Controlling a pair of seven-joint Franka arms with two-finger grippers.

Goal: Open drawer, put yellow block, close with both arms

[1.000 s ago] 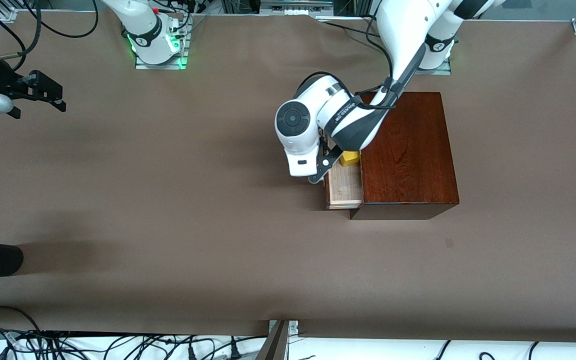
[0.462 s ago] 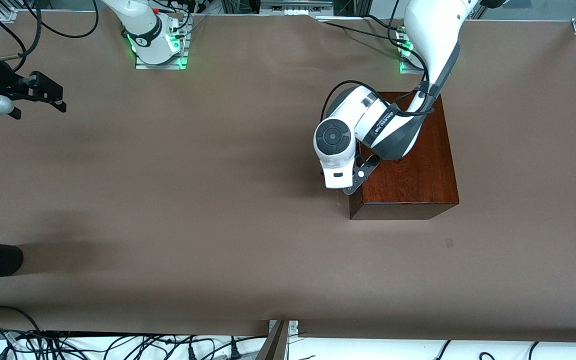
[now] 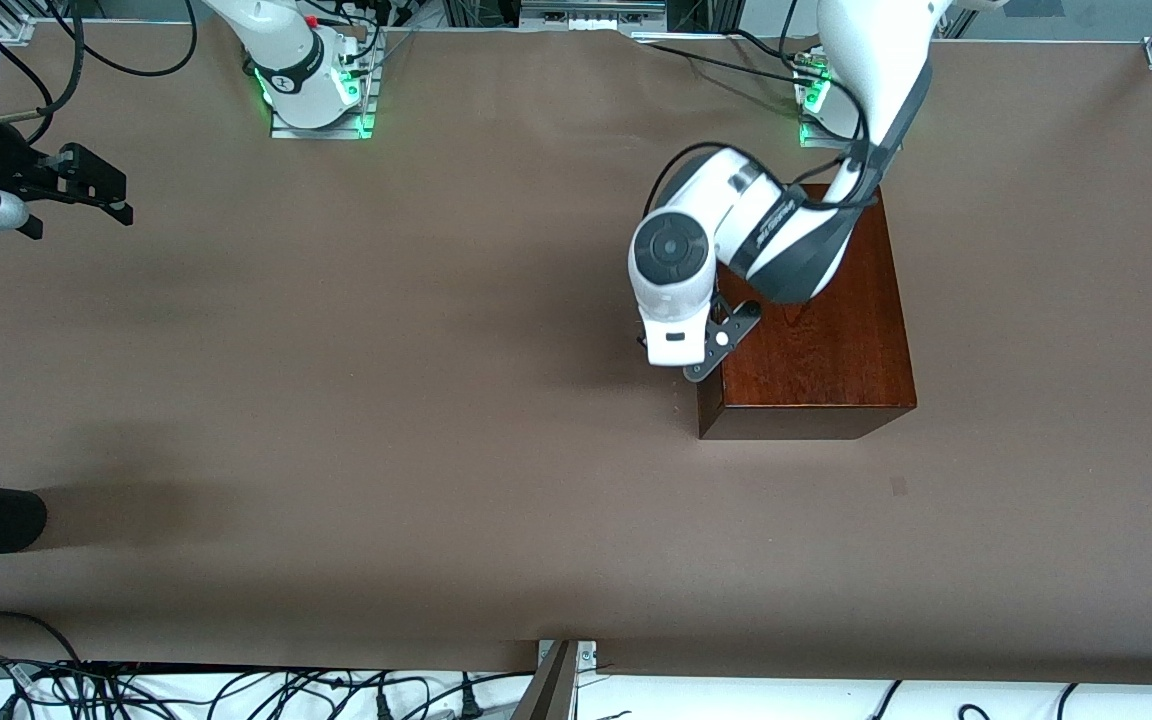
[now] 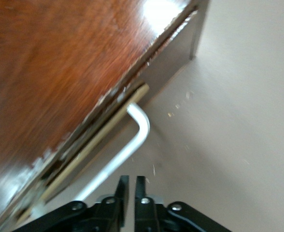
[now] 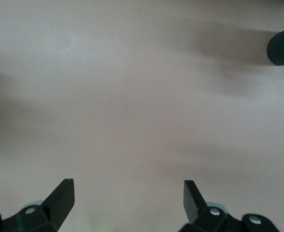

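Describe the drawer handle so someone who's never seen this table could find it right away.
Find the glossy dark mahogany box at the left arm's end of the brown table. On its side facing the right arm's end sits the drawer handle: a white loop with a rounded corner, the only pale thing against that dark wood.

The box (image 3: pixel 816 320), right of centre in the front view, is glossy dark reddish wood with a mirror-like sheen. Its drawer (image 4: pixel 91 145) shows a pale, matt wooden edge and a smooth white loop handle (image 4: pixel 132 145). The desk (image 3: pixel 336 400) wears a matt brown covering, cloth-like and faintly speckled
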